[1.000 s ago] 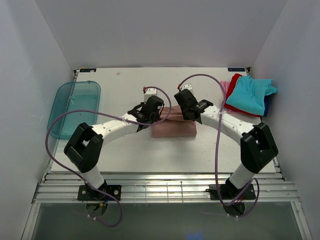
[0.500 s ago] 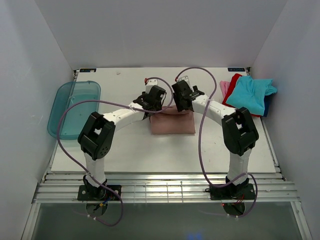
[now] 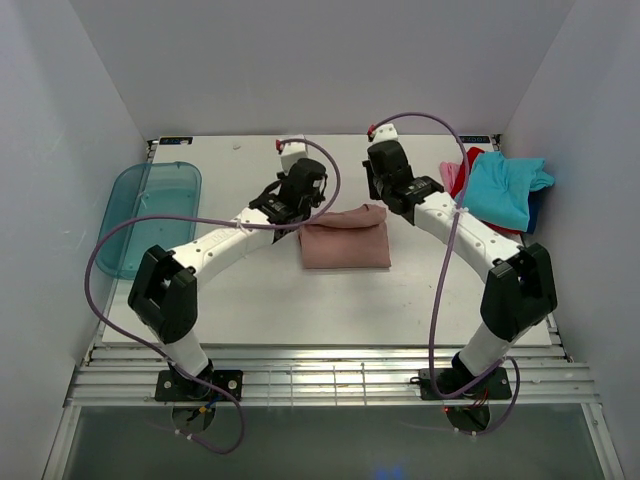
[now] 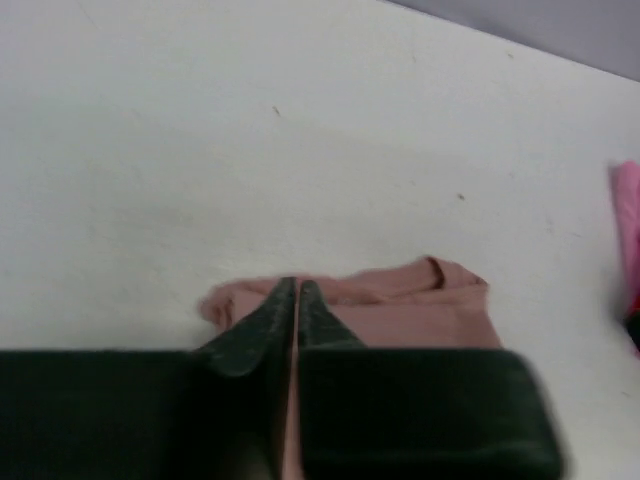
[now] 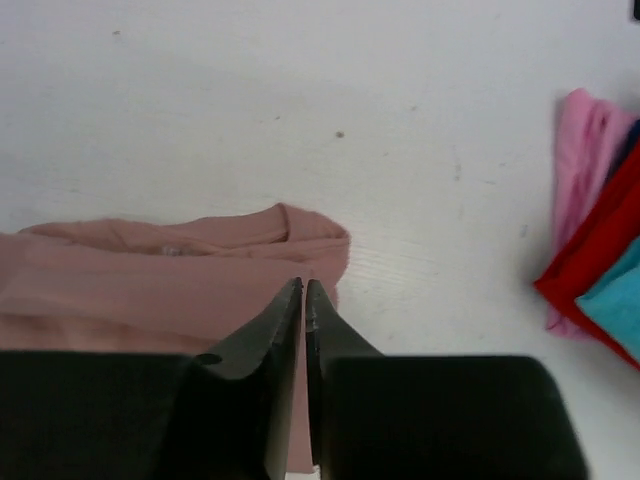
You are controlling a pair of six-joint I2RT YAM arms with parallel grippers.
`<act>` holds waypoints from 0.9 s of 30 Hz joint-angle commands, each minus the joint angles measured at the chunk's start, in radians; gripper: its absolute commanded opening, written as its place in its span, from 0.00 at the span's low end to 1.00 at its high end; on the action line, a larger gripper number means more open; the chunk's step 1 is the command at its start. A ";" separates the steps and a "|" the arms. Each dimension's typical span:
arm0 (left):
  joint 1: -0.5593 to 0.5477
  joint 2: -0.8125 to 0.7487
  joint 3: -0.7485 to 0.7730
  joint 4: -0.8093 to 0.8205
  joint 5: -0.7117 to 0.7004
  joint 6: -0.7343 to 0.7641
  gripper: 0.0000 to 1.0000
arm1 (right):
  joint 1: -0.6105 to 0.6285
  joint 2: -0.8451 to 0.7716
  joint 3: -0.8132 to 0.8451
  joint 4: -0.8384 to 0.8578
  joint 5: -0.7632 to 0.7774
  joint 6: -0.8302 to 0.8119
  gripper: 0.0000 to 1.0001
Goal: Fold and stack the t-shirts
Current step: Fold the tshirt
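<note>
Across the table (image 3: pixel 250 290) the work seems to be still on one shirt: its far flap does not yet lie flat and the next has not begun. The pile of unfolded tees (image 3: pixel 500 190) lies at the far right edge, turquoise on top, with red, pink and dark blue showing under it. The folded dusty-pink tee (image 3: pixel 346 242) lies mid-table as a rough rectangle, well apart from that pile. The left gripper (image 4: pixel 291 290) and right gripper (image 5: pixel 303 290) are over its far edge, jaws drawn to a thin slit with nothing between them. Next, I judge, both arms must go back down over the folded pink tee. The teal tray (image 3: pixel 112 235) at the left edge appears to hold nothing
</note>
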 commanded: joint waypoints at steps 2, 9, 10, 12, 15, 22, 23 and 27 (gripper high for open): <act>-0.068 -0.007 -0.130 0.047 0.163 -0.046 0.00 | 0.005 0.002 -0.093 -0.029 -0.275 0.076 0.08; -0.085 0.102 -0.179 0.096 0.309 -0.083 0.00 | 0.005 0.071 -0.141 -0.010 -0.481 0.102 0.08; -0.088 0.112 -0.179 0.102 0.309 -0.082 0.00 | 0.005 0.082 -0.138 -0.015 -0.491 0.108 0.08; -0.091 0.136 -0.179 0.119 0.307 -0.077 0.00 | 0.005 0.108 -0.132 -0.006 -0.536 0.116 0.08; -0.094 0.173 -0.178 0.135 0.306 -0.068 0.00 | 0.005 0.135 -0.118 -0.001 -0.557 0.120 0.08; -0.099 0.213 -0.211 0.142 0.310 -0.069 0.00 | 0.005 0.217 -0.075 -0.003 -0.527 0.111 0.08; -0.103 0.213 -0.231 0.142 0.309 -0.069 0.00 | 0.005 0.227 -0.066 0.000 -0.519 0.107 0.08; -0.115 0.193 -0.303 0.155 0.303 -0.077 0.00 | 0.004 0.310 0.026 0.000 -0.452 0.096 0.08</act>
